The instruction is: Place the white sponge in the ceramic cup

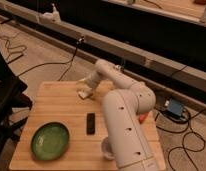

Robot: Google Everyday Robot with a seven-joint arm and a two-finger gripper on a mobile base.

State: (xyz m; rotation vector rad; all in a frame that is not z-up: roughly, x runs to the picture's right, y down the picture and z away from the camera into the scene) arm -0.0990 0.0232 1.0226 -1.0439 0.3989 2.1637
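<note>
Camera view: single arm reaches across the wooden table (55, 106) toward its far edge. The gripper (84, 83) is low over the white sponge (85, 94), at or just above its top. Whether it is closed on the pad cannot be told from here.

- Sponge lies flat on the boards near the far side. No visible gap between it and the table, so it is judged not yet lifted.
- Ceramic cup (106, 149) stands at the near edge, well apart from the sponge and partly hidden behind the arm's thick white link (127, 127).
- Green plate (50, 141) sits near-left. A small dark block (90, 123) lies between the sponge and the cup.

Judgement: this is the grasp stage, with the carry not yet begun. The wrist points down because a flat pad is best pinched from above. The return path to the cup passes over the dark block, so lifting clear first looks wise.
</note>
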